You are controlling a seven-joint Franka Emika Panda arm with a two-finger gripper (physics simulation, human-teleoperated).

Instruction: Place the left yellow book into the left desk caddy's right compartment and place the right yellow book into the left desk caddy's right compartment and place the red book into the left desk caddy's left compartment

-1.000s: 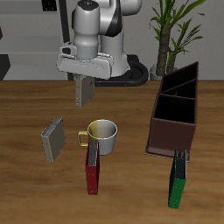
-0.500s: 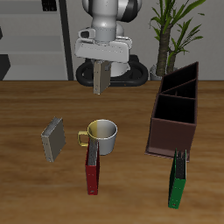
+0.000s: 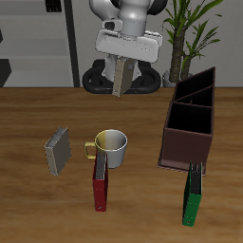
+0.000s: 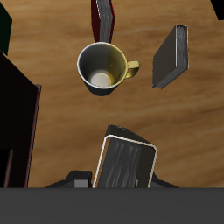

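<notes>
Presently, one item in transit, the rest at rest.

Tool (image 3: 121,78): raised high at the back of the worktop (image 3: 28,204), pinching one grey-looking yellow book (image 3: 121,76), which hangs slightly tilted below the fingers; the wrist view shows its pale page edges (image 4: 124,163) close under the camera. Which of the two alike books this is cannot be told.

Other yellow book (image 3: 58,151): standing upright on the worktop at about nine o'clock from the mug (image 3: 111,147), apart from it.

Red book (image 3: 100,180): at six o'clock from the mug, close against it.

Green book (image 3: 193,195): at six o'clock from the left desk caddy (image 3: 189,128), at its near end.

Caddy: compartments appear empty as far as visible.

Progress, as judged: no book delivered; first carried, two more left.
</notes>
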